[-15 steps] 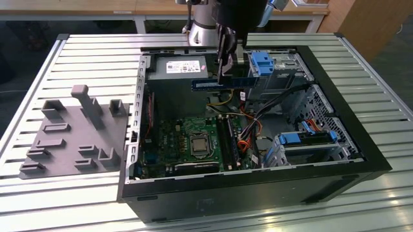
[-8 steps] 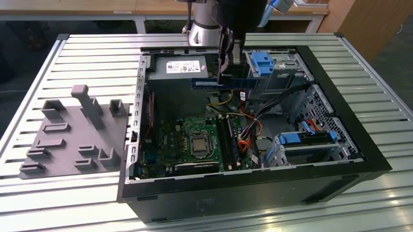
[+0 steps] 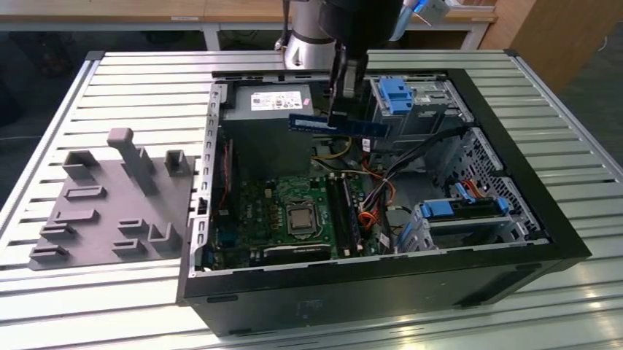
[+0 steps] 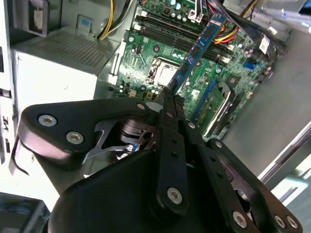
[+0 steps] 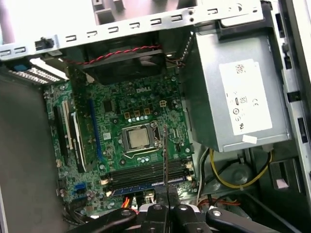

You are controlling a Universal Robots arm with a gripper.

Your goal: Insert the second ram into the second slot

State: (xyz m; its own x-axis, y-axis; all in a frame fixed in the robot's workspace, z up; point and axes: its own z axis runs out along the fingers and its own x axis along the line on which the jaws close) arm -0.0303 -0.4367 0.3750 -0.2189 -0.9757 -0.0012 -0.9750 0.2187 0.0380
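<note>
Pincer [image 3: 339, 117] is gripping the second ram [image 3: 341, 125] near its middle, with the jaws shut tight on the board. It is holding the strip in the air above the open case [image 3: 545, 226], over the edge of the power supply [image 3: 268, 109] and well apart from the memory slots [image 3: 341, 211] on the motherboard [image 3: 277, 211].

In the exterior view the strip is lying across the line of the slots, so I am judging that pressing down at this angle would jam it on the latches or bend it. Loose cables [image 3: 380, 191] are crowding just beside the slots and could snag an end. In the first wrist view one of the slots seems to be carrying a blue strip already, though I cannot be sure. Mistaking that slot for a free one is risking a knock against a seated module.
</note>
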